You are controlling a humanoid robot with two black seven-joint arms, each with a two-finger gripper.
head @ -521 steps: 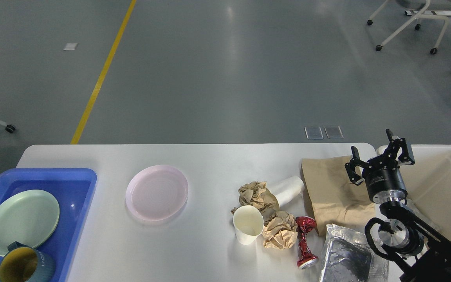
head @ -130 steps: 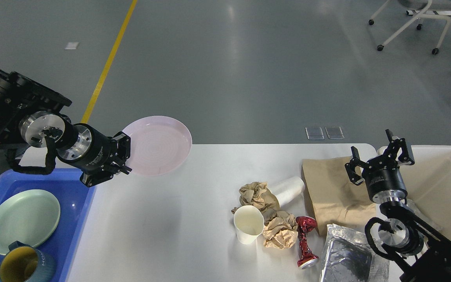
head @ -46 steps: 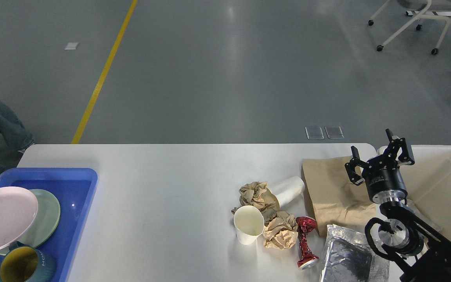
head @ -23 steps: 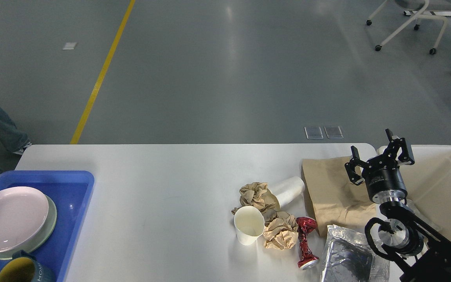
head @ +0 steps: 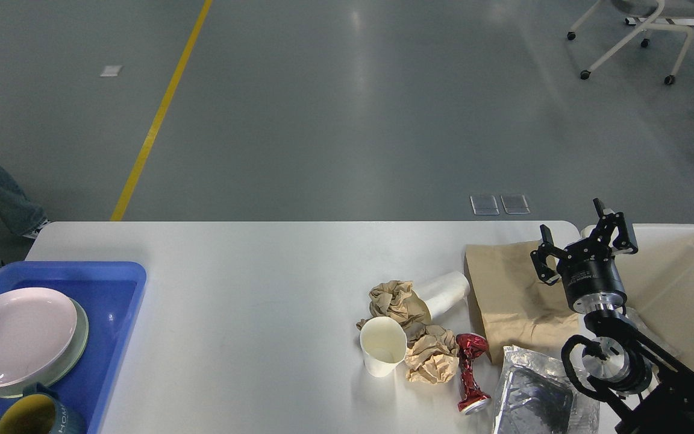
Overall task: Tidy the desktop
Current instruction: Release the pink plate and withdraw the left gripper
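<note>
Moved off the desktop [head: 250, 289], the pink plate [head: 15, 334] now is held in the tray [head: 115, 283]; right gripper [head: 585, 244] hangs apart, empty, left gripper barely seen, trash [head: 419, 337] remains.

white desktop [head: 250, 289] | blue tray [head: 115, 301] at its left end: pink plate [head: 15, 334] over pale green plate [head: 76, 349], teal mug [head: 40, 416] yellow inside | right of tray: white paper cup [head: 382, 346], tan crumpled paper [head: 431, 360], red crushed can [head: 468, 374], brown bag [head: 503, 298], silver foil pouch [head: 531, 395], cream bin [head: 678, 289]

The frame edge crops the blue tray [head: 119, 283], mug [head: 34, 416] and foil bag [head: 534, 398].
</note>
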